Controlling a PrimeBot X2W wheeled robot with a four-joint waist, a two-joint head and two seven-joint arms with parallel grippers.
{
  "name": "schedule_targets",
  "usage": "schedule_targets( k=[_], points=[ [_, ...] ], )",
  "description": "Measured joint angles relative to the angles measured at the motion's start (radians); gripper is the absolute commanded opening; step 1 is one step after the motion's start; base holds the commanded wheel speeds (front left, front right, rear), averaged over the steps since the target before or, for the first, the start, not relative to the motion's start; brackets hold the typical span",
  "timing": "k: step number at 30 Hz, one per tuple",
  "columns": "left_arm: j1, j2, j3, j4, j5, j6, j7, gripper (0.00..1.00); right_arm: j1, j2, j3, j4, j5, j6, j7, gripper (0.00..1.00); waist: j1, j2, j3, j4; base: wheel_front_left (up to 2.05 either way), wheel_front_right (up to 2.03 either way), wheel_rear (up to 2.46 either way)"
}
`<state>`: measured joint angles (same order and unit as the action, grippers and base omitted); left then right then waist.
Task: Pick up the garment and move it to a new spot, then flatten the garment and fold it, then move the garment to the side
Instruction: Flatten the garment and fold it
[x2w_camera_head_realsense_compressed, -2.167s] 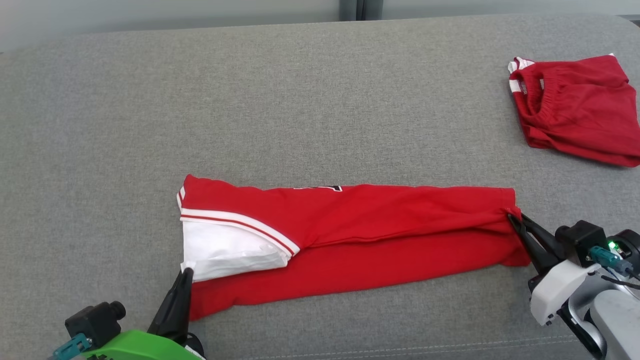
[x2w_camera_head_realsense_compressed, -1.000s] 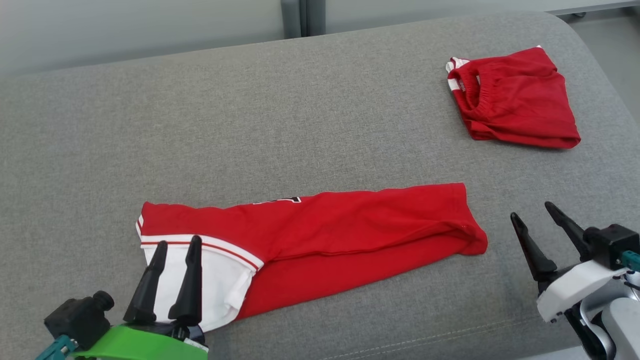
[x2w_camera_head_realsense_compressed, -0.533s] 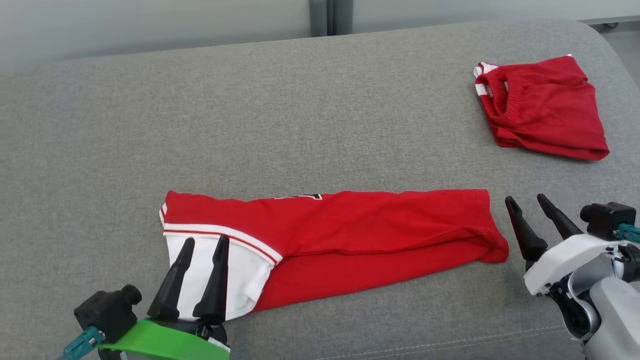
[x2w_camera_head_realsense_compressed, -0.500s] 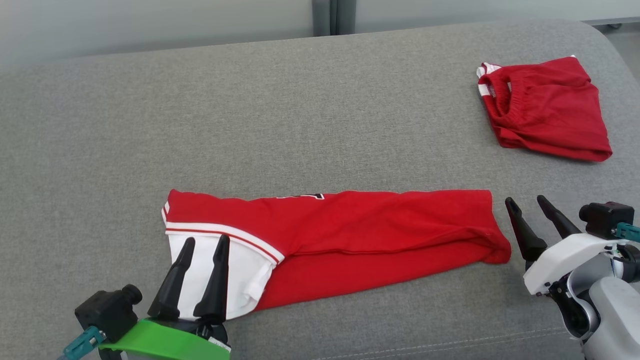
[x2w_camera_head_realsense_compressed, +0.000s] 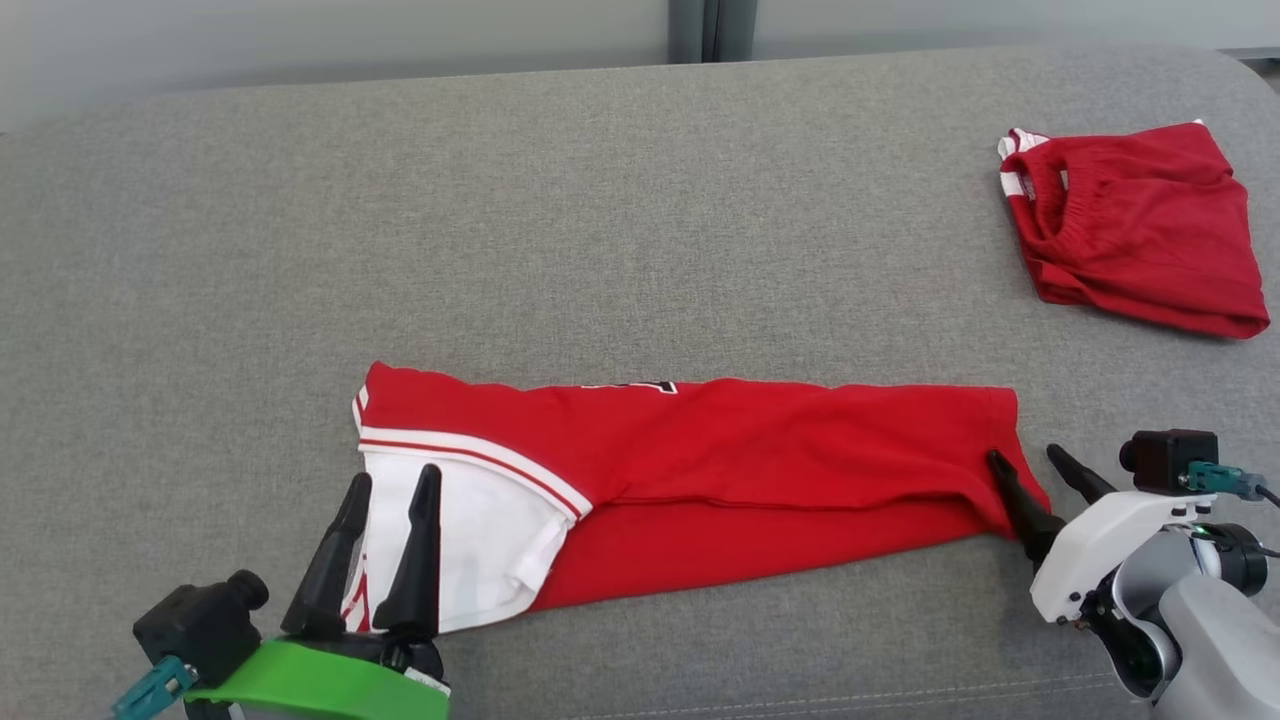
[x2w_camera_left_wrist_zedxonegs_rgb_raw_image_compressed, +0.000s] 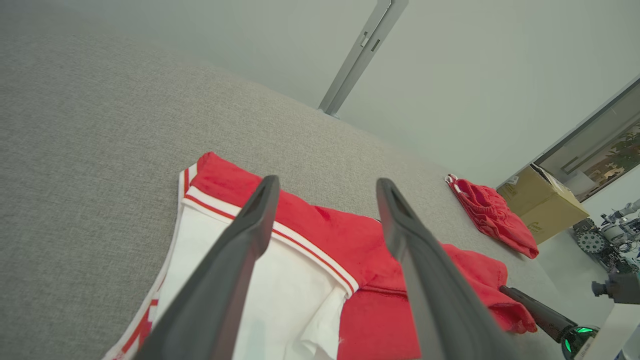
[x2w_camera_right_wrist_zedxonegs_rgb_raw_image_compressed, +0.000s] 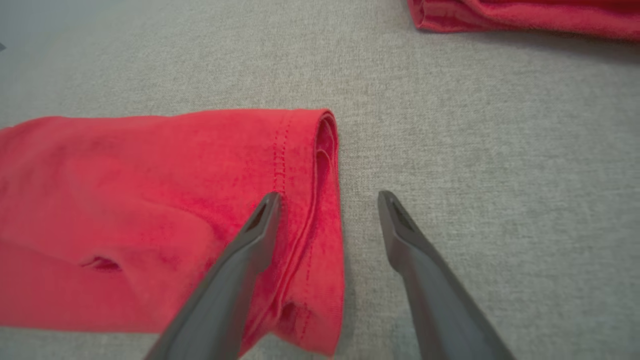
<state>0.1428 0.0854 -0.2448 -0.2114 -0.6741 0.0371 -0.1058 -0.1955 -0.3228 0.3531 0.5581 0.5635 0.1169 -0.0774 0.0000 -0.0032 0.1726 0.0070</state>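
So, progress check: garment lies flat near front edge of grey cushion, about mid-width, already folded lengthwise into long strip, white panel at left end. My guess: first fold done, crosswise fold and move to side not yet done. Left hand open over white end, gripping nothing. Right hand open too, one finger over red hem at right end, other over bare cushion. Second folded red piece near far right corner. Room: pale wall, cardboard box beyond cushion
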Motion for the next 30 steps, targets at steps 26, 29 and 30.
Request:
schedule_targets(
  k=[26,29,30],
  points=[
    [-0.001,0.0,-0.01,0.006,0.001,0.007,-0.005,1.0,-0.042,0.004,0.151,0.009,0.071,0.008,0.034,0.0,0.0,0.0,0.016,-0.033,0.0,0.0,0.0],
    [-0.001,0.0,-0.008,0.009,0.001,0.007,-0.005,1.0,-0.042,0.001,0.143,0.012,0.1,0.008,0.02,0.0,0.0,0.0,0.012,-0.031,0.0,0.0,0.0],
    [-0.001,0.0,-0.006,0.011,0.001,0.007,-0.007,1.0,-0.042,0.0,0.138,0.012,0.111,0.008,0.013,0.0,0.0,0.0,0.01,-0.031,0.0,0.0,0.0]
  ],
)
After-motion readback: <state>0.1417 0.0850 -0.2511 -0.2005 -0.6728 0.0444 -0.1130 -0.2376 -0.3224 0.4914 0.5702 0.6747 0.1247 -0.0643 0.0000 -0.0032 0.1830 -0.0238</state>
